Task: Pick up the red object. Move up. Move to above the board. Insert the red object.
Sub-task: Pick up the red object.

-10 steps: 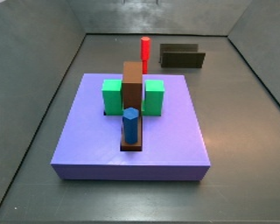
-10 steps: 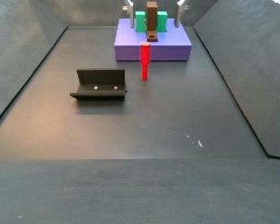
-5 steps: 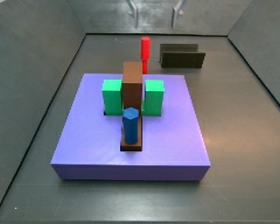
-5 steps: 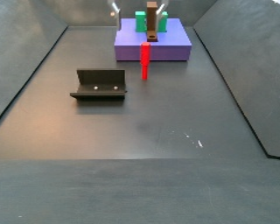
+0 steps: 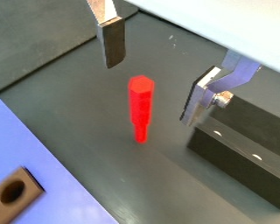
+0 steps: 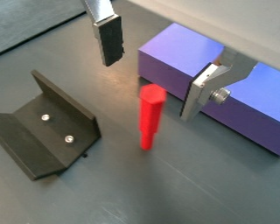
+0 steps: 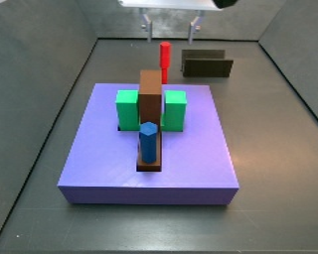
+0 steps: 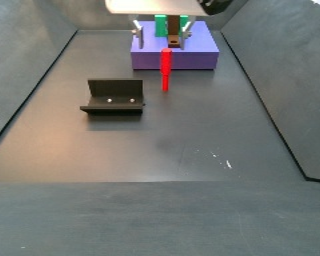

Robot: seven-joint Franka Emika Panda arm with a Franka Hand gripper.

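While the gripper (image 7: pixel 170 24) hangs at the top middle of a side view, its fingers (image 5: pixel 111 41) are spread wide and hold nothing. The red object (image 7: pixel 166 55) stands up on the dark floor just below, beside the fixture (image 7: pixel 207 64). The board (image 7: pixel 150 104) lies on the purple slab (image 7: pixel 189 159), between two green blocks (image 7: pixel 127 109), with a blue peg (image 7: pixel 147 142) in it.

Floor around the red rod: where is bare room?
Bare dark floor spreads from the thin red rod and dark L-shaped fixture toward the camera. It is crowded between rod, fixture and purple slab, with the open end effector above the rod.
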